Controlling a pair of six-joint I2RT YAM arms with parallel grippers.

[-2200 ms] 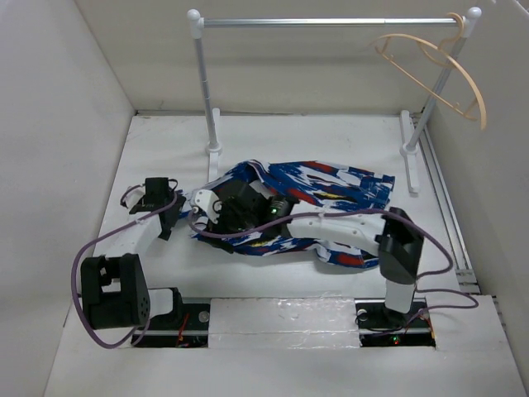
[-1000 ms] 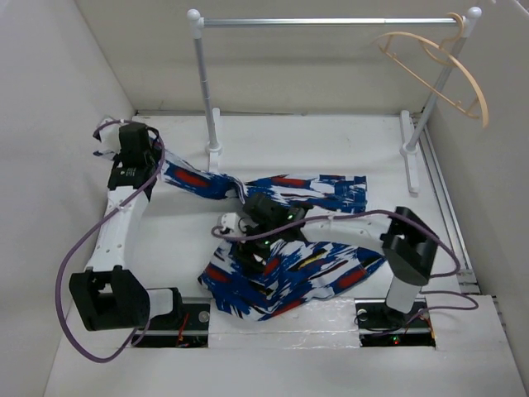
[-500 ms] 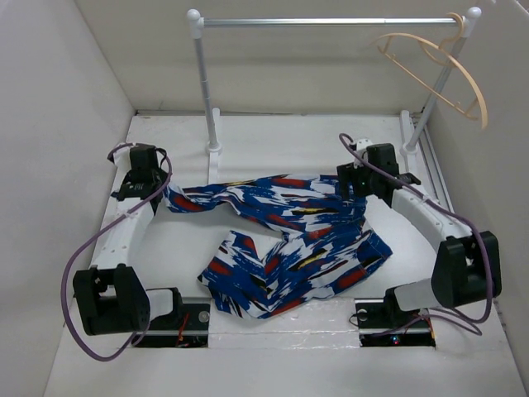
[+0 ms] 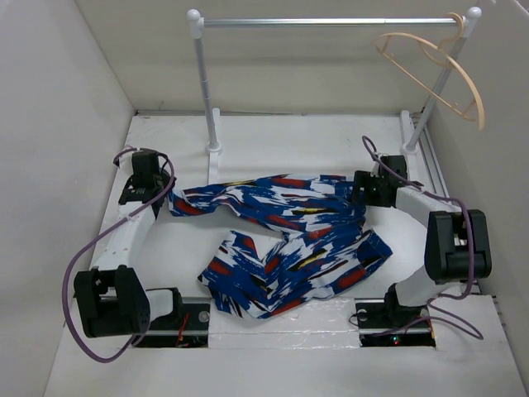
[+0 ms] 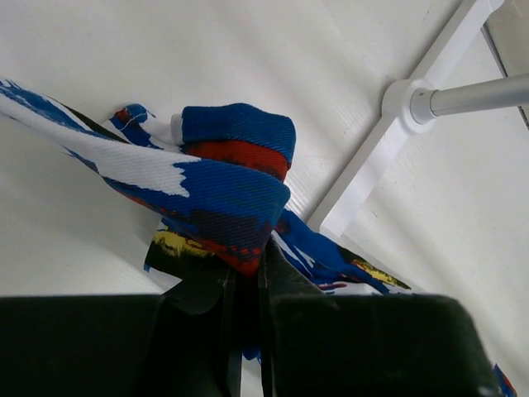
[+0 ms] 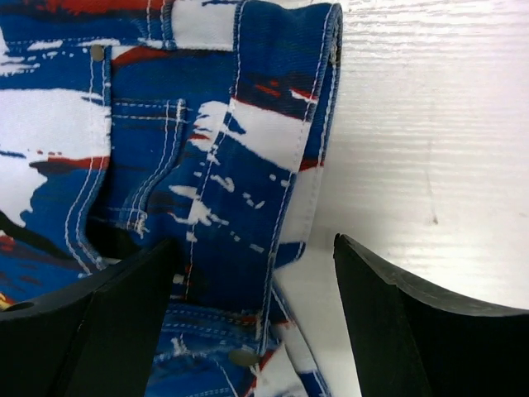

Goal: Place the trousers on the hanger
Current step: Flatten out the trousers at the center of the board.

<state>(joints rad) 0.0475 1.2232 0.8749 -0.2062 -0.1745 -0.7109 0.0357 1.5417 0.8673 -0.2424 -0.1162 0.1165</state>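
Where the trousers (image 4: 281, 240) lie spread on the counter (image 4: 297, 141), one leg end is clamped tight in the closed left pincer (image 5: 245, 273). Their waist end is straddled, ungripped, by the wide-open right pincer (image 6: 252, 248). The hanger (image 4: 477, 93) is hung from the rail (image 4: 331, 21), above and beyond the right pincer.

Printed trousers (image 4: 285, 240) spread flat on table, tan hanger (image 4: 434, 70) hooked on rail
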